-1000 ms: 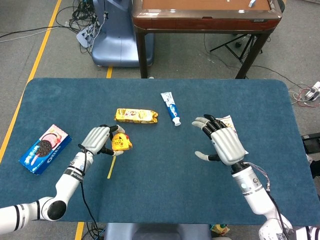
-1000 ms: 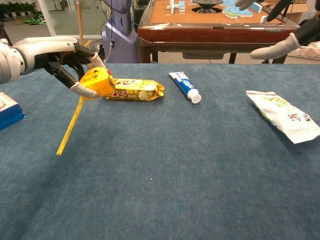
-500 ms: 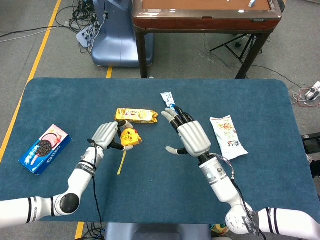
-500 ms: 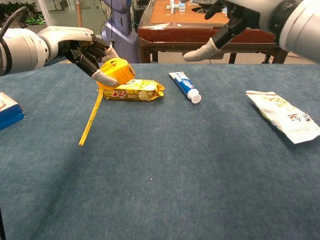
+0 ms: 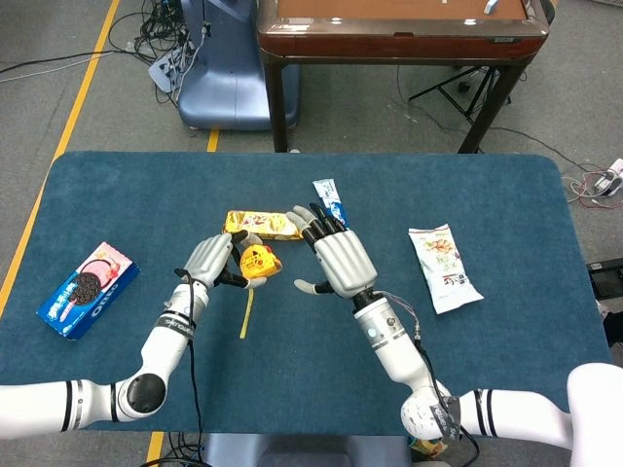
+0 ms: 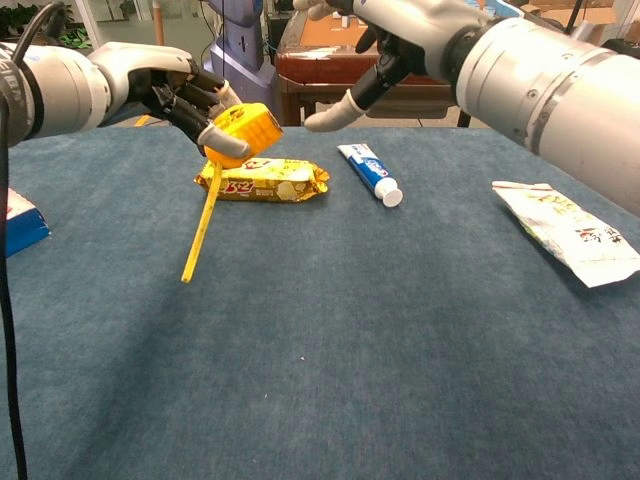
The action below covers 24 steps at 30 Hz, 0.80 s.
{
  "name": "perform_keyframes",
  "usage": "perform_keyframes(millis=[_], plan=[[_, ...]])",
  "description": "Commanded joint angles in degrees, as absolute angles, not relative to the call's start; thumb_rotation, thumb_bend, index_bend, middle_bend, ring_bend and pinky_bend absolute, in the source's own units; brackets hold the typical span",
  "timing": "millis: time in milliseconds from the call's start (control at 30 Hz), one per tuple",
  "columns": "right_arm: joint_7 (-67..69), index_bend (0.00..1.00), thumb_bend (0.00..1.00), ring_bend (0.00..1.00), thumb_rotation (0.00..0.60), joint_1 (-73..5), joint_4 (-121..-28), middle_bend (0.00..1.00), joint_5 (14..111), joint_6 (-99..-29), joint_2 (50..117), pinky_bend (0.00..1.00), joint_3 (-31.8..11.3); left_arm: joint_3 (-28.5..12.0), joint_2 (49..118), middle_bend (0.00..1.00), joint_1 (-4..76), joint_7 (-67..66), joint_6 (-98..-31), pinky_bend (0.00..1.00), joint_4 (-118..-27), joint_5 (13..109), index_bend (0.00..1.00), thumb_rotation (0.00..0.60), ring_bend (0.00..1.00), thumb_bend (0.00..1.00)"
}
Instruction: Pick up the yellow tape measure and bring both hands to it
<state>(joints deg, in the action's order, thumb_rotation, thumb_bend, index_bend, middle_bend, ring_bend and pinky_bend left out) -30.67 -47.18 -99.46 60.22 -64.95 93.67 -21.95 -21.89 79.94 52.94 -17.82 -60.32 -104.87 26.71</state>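
Note:
My left hand [image 5: 209, 259] [image 6: 180, 95] grips the yellow tape measure [image 5: 258, 263] [image 6: 243, 131] and holds it raised above the blue table. A length of yellow tape [image 5: 245, 313] [image 6: 201, 230] hangs out of the case and slants down toward the cloth. Just right of the case, my right hand [image 5: 336, 261] [image 6: 400, 45] hovers with its fingers spread and nothing in them. A small gap separates its thumb from the tape measure.
A yellow snack bar [image 5: 261, 225] [image 6: 265, 180] lies just behind the tape measure. A blue and white tube [image 5: 333, 202] [image 6: 371, 173] lies behind my right hand, a white packet [image 5: 444, 267] [image 6: 566, 232] to the right, a cookie box [image 5: 88, 290] at far left.
My right hand has swept left across the table, from beside the white packet to right beside the tape measure. My left hand has carried the tape measure a little right and higher.

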Motion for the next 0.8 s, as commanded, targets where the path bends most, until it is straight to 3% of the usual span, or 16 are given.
perform_keyframes(millis=[33, 800], plan=[[-30.88, 0.06, 0.21, 0.03, 0.600, -48.15, -98.27, 0.10, 59.45, -65.19, 94.71, 0.17, -22.29, -21.97, 79.85, 0.57, 52.85, -17.34, -60.36, 0.23, -105.17, 26.71, 0.52, 0.600, 0.50, 0.20], [-30.07, 0.06, 0.22, 0.03, 0.600, -52.47, -93.45, 0.12, 58.35, -66.14, 98.74, 0.17, -22.93, -21.87, 78.99, 0.57, 52.47, -15.73, -61.23, 0.23, -106.67, 26.63, 0.52, 0.600, 0.51, 0.20]])
